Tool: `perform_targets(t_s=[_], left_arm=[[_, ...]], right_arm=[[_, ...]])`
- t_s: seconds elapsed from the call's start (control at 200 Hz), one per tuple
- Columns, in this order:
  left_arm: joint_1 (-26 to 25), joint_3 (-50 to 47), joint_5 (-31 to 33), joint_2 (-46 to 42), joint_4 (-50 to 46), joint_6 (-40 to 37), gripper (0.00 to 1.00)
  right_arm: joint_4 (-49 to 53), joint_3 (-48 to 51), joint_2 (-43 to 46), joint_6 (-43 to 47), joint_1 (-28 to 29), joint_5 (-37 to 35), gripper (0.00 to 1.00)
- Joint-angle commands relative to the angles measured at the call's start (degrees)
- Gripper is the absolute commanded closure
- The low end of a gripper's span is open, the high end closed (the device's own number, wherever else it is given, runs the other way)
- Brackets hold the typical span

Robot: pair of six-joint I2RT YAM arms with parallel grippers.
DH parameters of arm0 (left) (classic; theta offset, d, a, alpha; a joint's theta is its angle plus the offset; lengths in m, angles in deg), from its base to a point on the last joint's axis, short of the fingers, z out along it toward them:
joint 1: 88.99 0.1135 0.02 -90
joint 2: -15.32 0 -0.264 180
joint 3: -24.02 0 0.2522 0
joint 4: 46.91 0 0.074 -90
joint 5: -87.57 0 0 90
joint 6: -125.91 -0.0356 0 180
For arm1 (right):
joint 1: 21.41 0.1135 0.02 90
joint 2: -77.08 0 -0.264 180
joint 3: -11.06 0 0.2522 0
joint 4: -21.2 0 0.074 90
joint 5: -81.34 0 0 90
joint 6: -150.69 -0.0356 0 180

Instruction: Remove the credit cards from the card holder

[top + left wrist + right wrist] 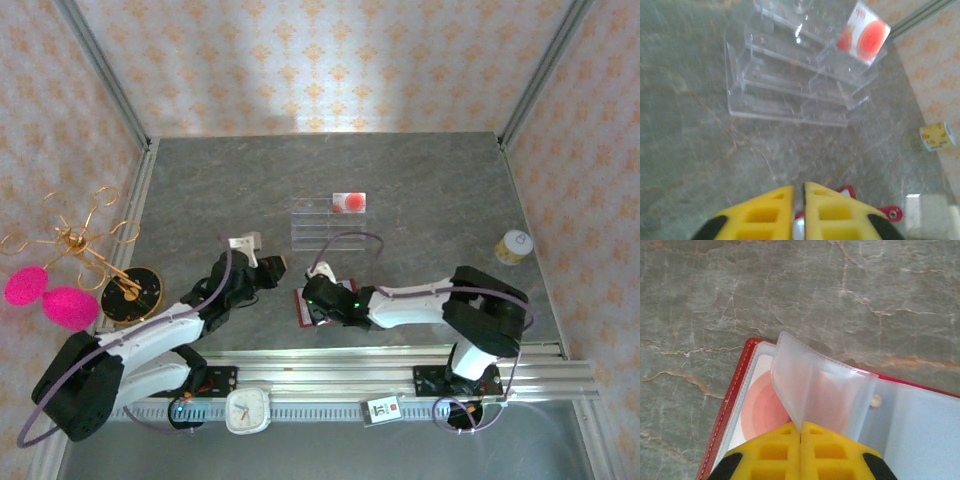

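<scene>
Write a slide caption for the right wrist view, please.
Right gripper pinching a clear sleeve of the open red card holder, a red-marked card beneath.

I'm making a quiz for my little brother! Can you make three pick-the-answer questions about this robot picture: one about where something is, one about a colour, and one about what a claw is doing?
1. Where is the open card holder?
A) under the right gripper
B) inside the rack
C) on the clock

2. What colour is the card holder's outside?
A) blue
B) red
C) green

3. What is the right gripper doing?
A) standing wide open
B) shut on a clear sleeve
C) shut on the clock

Answers: 1A, it lies right below those fingers; 2B, its stitched edge is red; 3B, the fingers pinch the sleeve, lifting it.
</scene>
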Motion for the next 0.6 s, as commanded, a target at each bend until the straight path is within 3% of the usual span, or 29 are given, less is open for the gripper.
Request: perform_targets(t_s=[0.0, 0.245, 0.275, 0.35, 0.39, 0.596], left_arm=[[-3.68, 0.18, -2.67, 4.04, 3.06, 0.17, 0.99], [-9.62, 3.11, -6.54, 16.31, 6.76, 1.17, 1.0], [-9.75, 3.35, -7.04, 17.16, 7.45, 1.35, 1.0], [-10.36, 5.02, -8.62, 19.47, 8.73, 1.3, 1.0], [-10.95, 6.47, -9.1, 20.82, 8.75, 0.93, 1.0], [-14.48, 15.15, -12.29, 28.72, 6.08, -1.64, 0.97]], right_arm=[[-7.47, 2.98, 4.08, -3.79, -1.58, 3.38, 1.0], [-10.21, 6.35, 8.15, -7.56, -2.63, 2.83, 1.0], [-9.98, 6.86, 9.04, -8.03, -2.68, 2.25, 0.97], [-8.9, 8.22, 11.38, -9.63, -2.76, 0.32, 0.75], [-8.15, 9.08, 13.17, -10.6, -2.77, -0.85, 0.68], [-2.12, 14.1, 23.8, -15.03, -3.12, -5.12, 0.64]])
